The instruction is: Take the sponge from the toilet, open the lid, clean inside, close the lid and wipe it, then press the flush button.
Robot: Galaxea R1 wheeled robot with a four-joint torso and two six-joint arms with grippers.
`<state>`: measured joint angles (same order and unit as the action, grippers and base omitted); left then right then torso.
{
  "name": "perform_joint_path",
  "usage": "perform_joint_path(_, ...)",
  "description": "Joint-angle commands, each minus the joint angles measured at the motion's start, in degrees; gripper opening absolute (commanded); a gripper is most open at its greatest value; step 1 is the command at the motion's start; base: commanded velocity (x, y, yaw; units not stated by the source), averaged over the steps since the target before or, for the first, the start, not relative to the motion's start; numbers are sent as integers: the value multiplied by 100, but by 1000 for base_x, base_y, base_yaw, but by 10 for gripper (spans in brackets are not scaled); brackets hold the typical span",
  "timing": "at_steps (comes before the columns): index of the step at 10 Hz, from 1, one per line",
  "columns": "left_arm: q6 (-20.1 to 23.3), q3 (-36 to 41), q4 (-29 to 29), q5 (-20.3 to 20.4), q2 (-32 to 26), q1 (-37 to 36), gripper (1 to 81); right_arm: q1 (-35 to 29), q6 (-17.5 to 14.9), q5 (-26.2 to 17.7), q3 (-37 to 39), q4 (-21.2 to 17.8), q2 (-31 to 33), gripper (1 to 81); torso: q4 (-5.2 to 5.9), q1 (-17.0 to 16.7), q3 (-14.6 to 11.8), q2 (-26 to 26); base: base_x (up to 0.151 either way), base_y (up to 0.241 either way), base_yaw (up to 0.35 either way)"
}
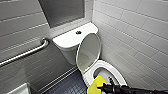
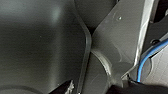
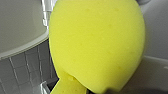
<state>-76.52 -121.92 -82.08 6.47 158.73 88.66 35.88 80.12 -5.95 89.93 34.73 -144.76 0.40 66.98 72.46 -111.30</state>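
The sponge [image 1: 96, 85] hovers at the near rim of the toilet [image 1: 75, 41] bowl, with the lid [image 1: 88, 51] up against the tank. That foam looks light and squashy, likely to buckle under a hard press, so the pinched waist is the place to hold. The right gripper [image 1: 104, 87] grips that waist. How wide the jaws stand, I can't tell.

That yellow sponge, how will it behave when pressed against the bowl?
Probably soft: the sponge looks thick and pitted like foam, so it should squash, then spring back. Likely light for its size; the right gripper holds it out by the bowl. Its matte face should drag rather than slip.
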Motion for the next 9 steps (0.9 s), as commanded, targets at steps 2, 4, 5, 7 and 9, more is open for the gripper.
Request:
perform_joint_path(2, 32, 89, -71, -269, 10, 191, 811, -128, 30, -531, -941, 157, 1172, 10, 0, 0, 0, 0, 0, 0, 0)
perform_joint_path(4, 32, 89, -80, -269, 1, 191, 811, 108, 30, -390, -1145, 157, 1641, 10, 0, 0, 0, 0, 0, 0, 0)
perform_joint_path(5, 41, 89, -80, -243, 1, 191, 811, 249, 30, -240, -1145, 157, 1852, 10, 0, 0, 0, 0, 0, 0, 0)
perform_joint_path(7, 41, 89, -89, -234, -8, 191, 811, 495, 30, -135, -1207, 157, 2212, 10, 0, 0, 0, 0, 0, 0, 0)
perform_joint_path(9, 41, 89, -89, -234, -8, 191, 811, 671, 30, -99, -1365, 157, 2634, 10, 0, 0, -2, 0, 0, 0, 0)
